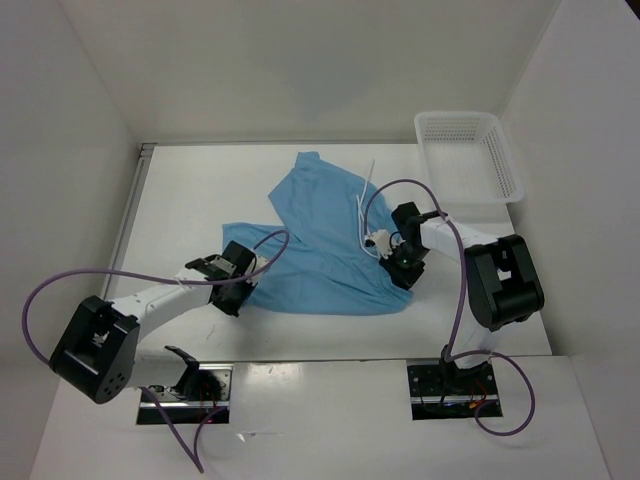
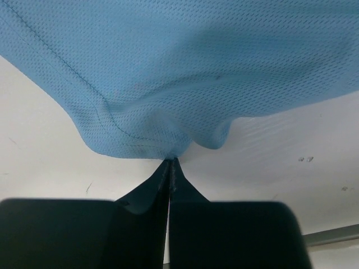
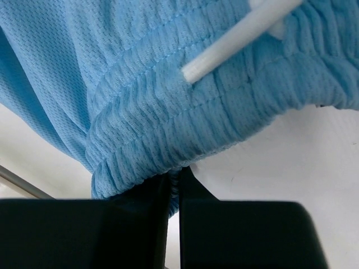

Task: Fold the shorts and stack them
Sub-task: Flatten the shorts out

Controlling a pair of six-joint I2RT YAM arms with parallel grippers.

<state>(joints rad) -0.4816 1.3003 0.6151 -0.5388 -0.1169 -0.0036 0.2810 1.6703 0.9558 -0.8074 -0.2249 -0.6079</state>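
A: Black fingers [image 2: 224, 235] fill the near edge of both wrist views. Holding what?
B: Both pinch the sky-blue shorts [image 1: 320, 260]: the left gripper [image 2: 170, 161] is pressed together on a hem fold, the right gripper [image 3: 175, 178] on the gathered waistband beside the white drawstring [image 3: 241, 28].
A: Where do the shorts lie?
B: Spread on the white table [image 1: 200, 190] between the 2 arms, a mesh basket [image 1: 465, 160] at its far right corner.

White table [image 1: 200, 190] fills my top view; matte surface, few small dark specks visible from left wrist camera. Plain white back wall [image 1: 320, 60], left wall [image 1: 60, 130] and right wall [image 1: 590, 120] box it in. Metal rail [image 1: 128, 215] along table's left edge. White mesh basket [image 1: 468, 160] at far right corner. Light even, shadows soft.
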